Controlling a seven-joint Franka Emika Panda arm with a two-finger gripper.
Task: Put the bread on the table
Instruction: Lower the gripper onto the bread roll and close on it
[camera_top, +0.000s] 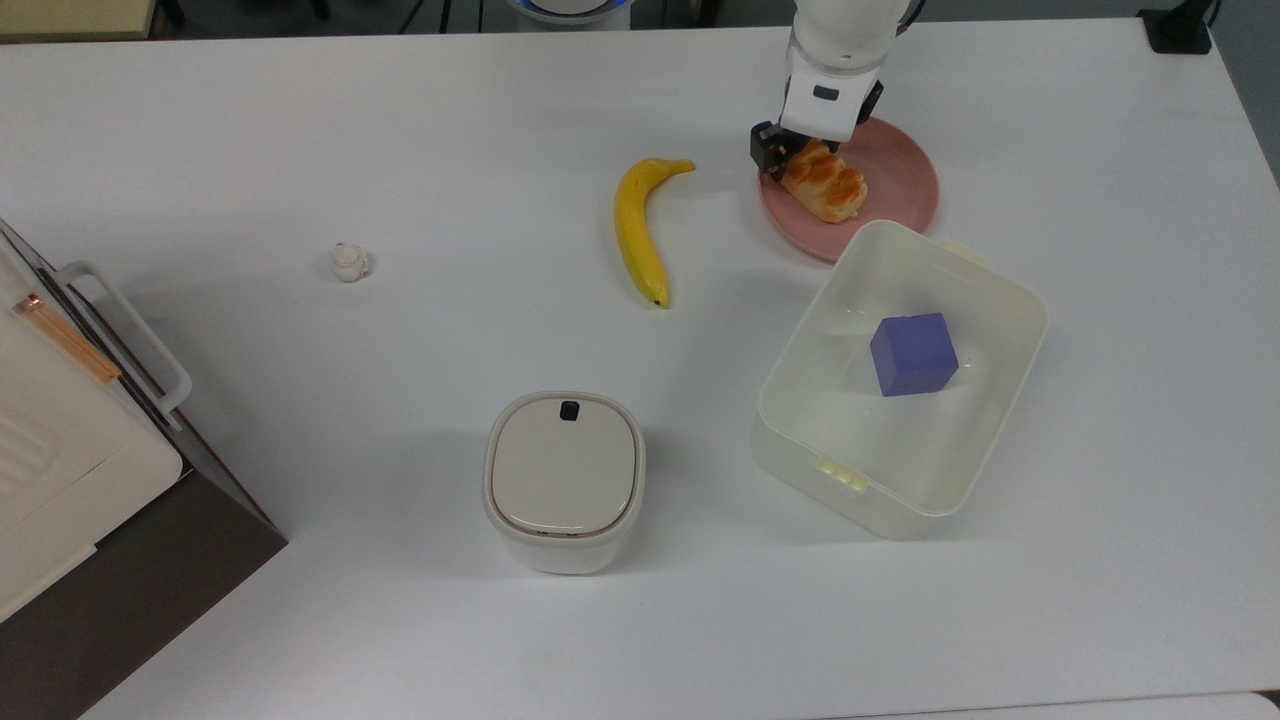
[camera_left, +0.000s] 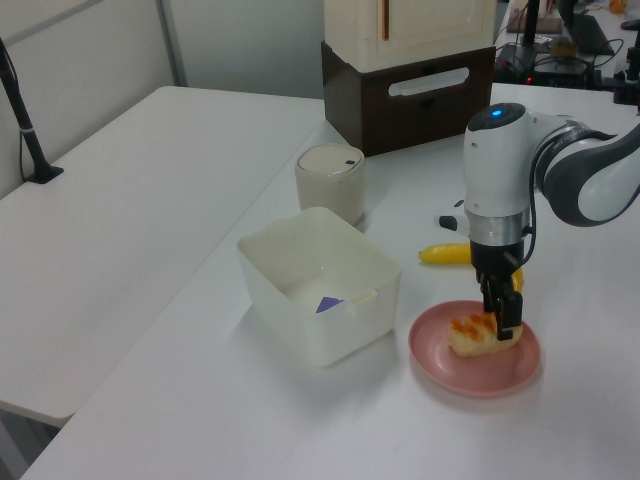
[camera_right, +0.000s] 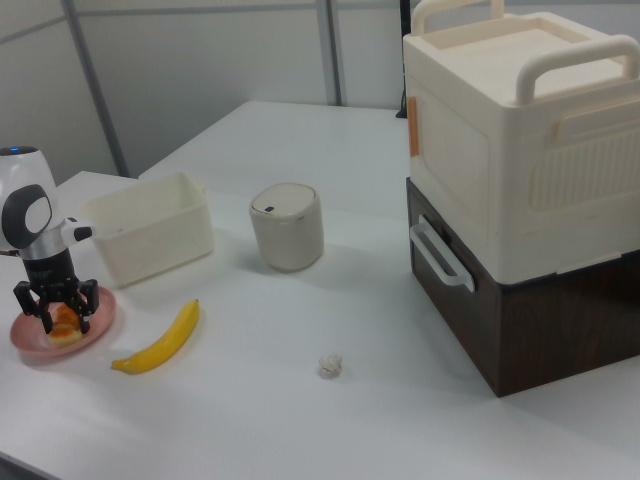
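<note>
Straddling the bread (camera_top: 826, 180) on the pink plate (camera_top: 900, 170) at the top view's upper right, the open pincer (camera_top: 790, 160) is needing a centred, gentle squeeze before lifting toward the bench (camera_top: 400, 150).

One bread (camera_top: 826, 180), on one pink plate (camera_top: 900, 180) at about 1 o'clock in the top view. One banana (camera_top: 638, 228), near 12 o'clock of centre. One small white lumpy ball (camera_top: 350, 262) at 9 to 10 o'clock. One lidded cream canister (camera_top: 564, 480) at 6 o'clock. One open translucent tub (camera_top: 990, 300) at 3 o'clock, holding one purple cube (camera_top: 912, 354). One white table (camera_top: 300, 120) under it all, plus a second white table (camera_left: 130, 190) at 9 o'clock in the left view. One brown box (camera_right: 540, 330) with one cream handled case (camera_right: 510, 130) stacked on it, at 3 o'clock in the right view. One robot arm (camera_left: 500, 170) with one gripper (camera_top: 786, 153).
</note>
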